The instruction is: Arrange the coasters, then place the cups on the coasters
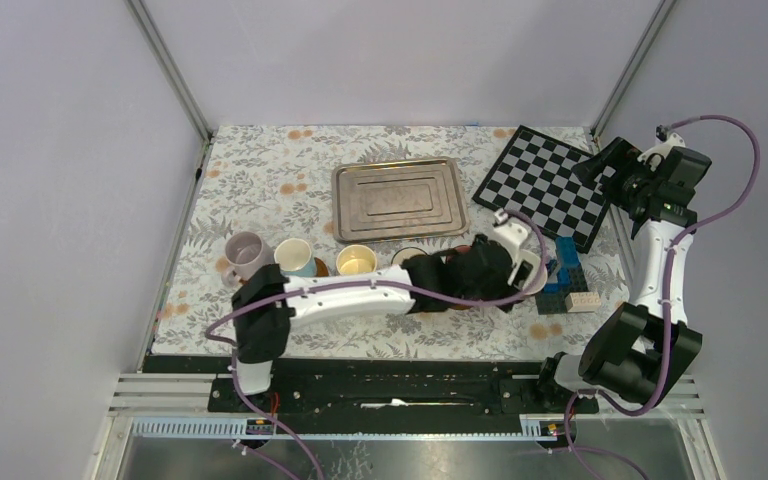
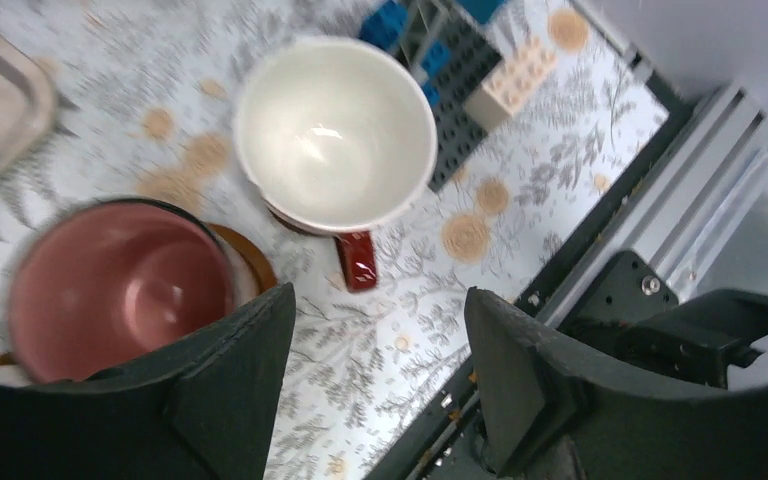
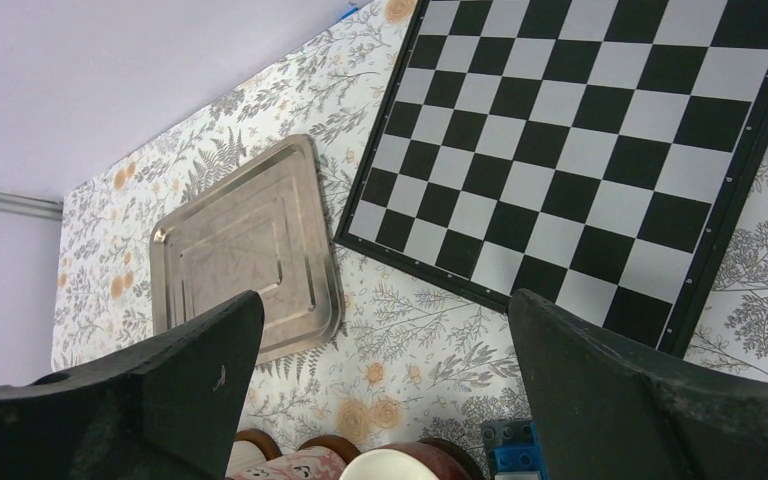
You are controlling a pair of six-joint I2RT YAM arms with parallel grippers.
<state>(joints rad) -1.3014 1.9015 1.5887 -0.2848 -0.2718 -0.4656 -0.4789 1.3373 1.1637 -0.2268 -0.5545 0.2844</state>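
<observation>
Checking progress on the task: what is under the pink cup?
Under the pink cup, a brown coaster shows only its rim at the right; the cup covers the rest.

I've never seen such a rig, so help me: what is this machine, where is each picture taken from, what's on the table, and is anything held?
These are two robot arms, each ending in a two-finger gripper. One picture looks down from above; the other two come from cameras on the wrists. On the flowered table lie a metal tray, a chessboard, toy bricks and cups, some on brown coasters. The left gripper hovers open near a red cup; the right gripper, raised near the chessboard, is open too. Nothing is held.
</observation>
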